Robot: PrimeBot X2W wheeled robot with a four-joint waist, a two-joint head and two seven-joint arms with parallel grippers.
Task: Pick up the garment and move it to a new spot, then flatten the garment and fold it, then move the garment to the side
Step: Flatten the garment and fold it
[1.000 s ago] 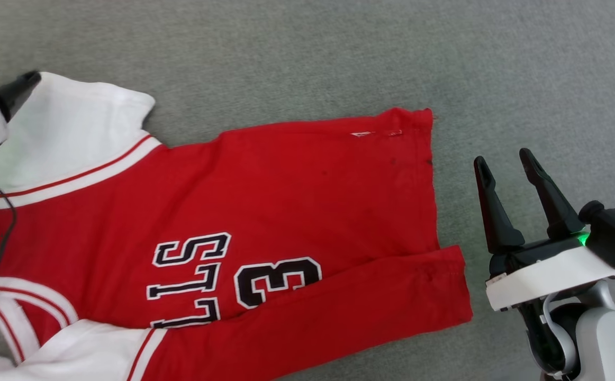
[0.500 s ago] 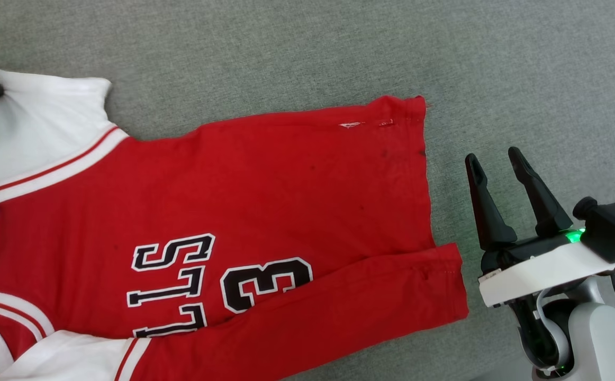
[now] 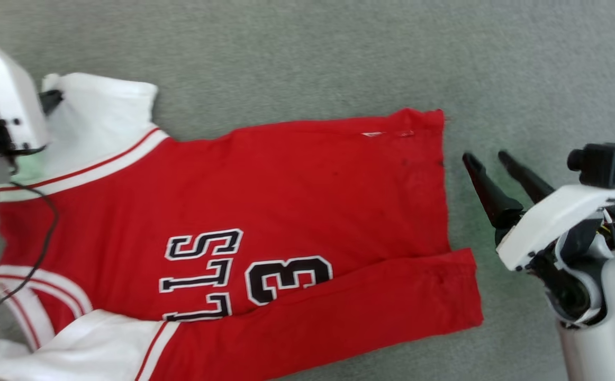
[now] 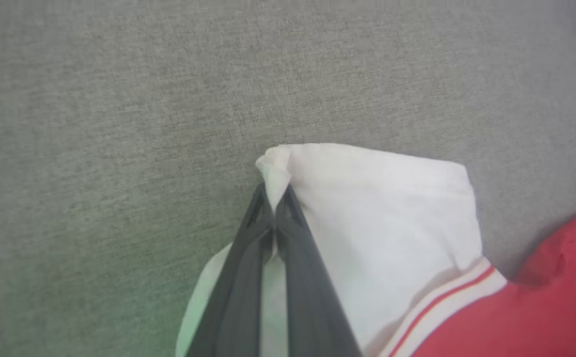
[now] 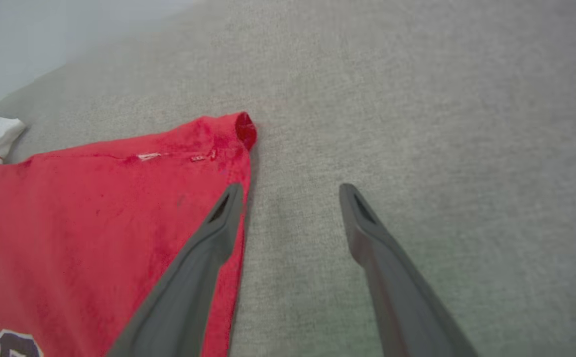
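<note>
Our jersey T-shirt (image 3: 297, 201) lies chest-up across the grey fabric surface (image 3: 339, 47), with a red strip of it folded over part of the black lettering (image 3: 201, 275). Our left tool (image 4: 271, 198) is pinched closed on the corner of the white sleeve (image 4: 377, 208). Our right tool (image 5: 292, 188) stands spread and holds nothing, just beside the bottom hem (image 3: 442, 174). We judge the knit light, limp and stretchy, so it will sag and drag rather than slide flat. The stitched edges look like the best holds: sleeve cuff, hem corners and shoulder seams, pinched through both layers so that one does not peel away.
</note>
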